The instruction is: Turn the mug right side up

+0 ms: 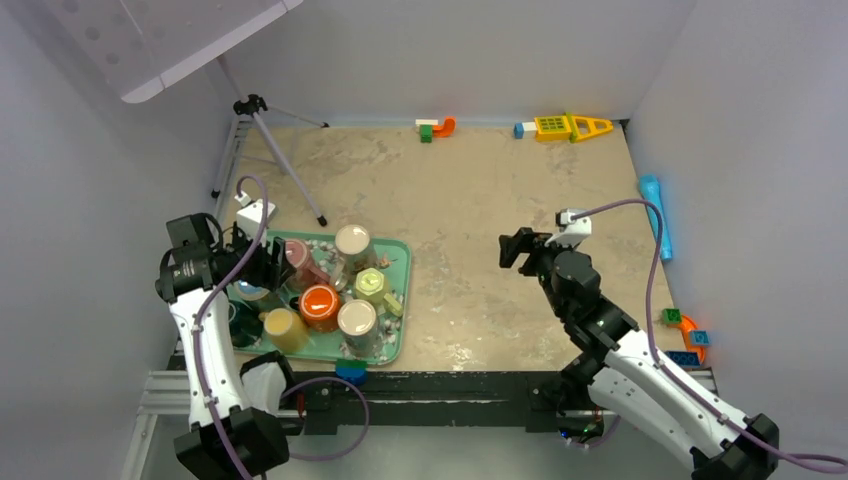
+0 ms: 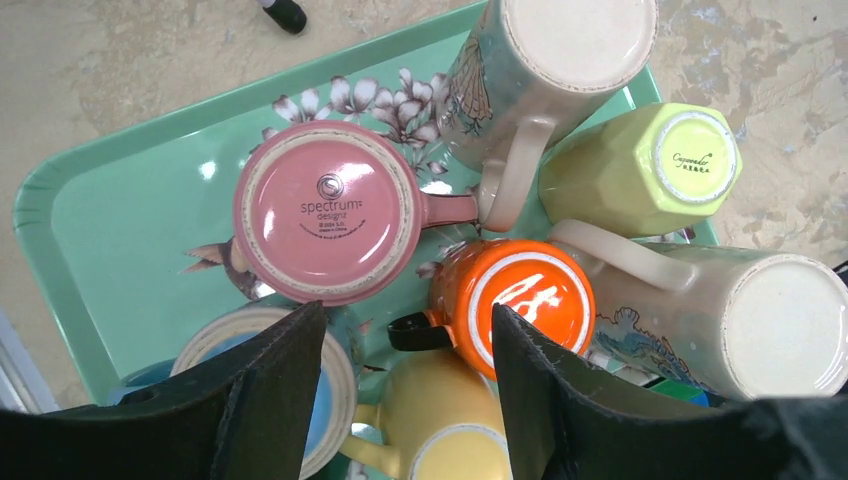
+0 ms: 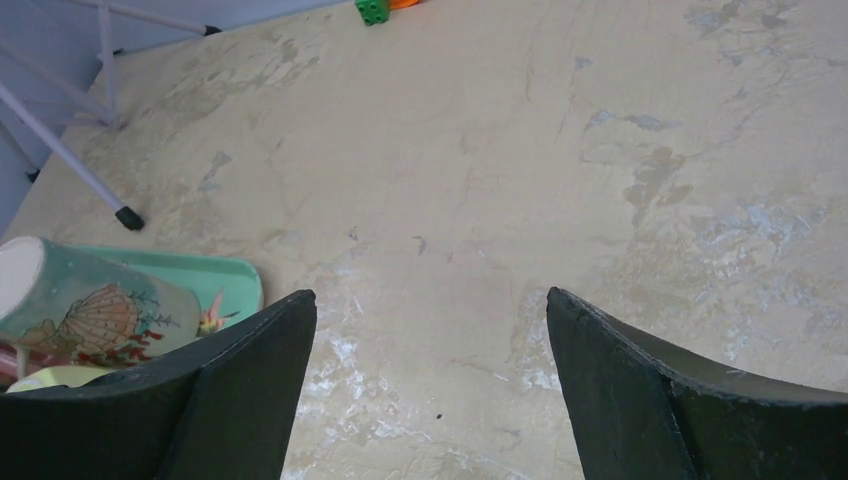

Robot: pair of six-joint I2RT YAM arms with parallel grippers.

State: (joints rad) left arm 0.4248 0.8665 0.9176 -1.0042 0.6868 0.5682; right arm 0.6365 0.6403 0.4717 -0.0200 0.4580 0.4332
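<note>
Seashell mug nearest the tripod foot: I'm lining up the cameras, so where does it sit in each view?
Top external: seashell mug at the tray's far edge, base up.
Left wrist: the mug is at top, right of centre.
Right wrist: the mug is in the lower left corner.
Shared landmark: the black tripod foot close by it.

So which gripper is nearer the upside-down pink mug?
Left. The left gripper hovers just beside the pink mug over the tray; the right gripper is out over the table, well away.
</note>
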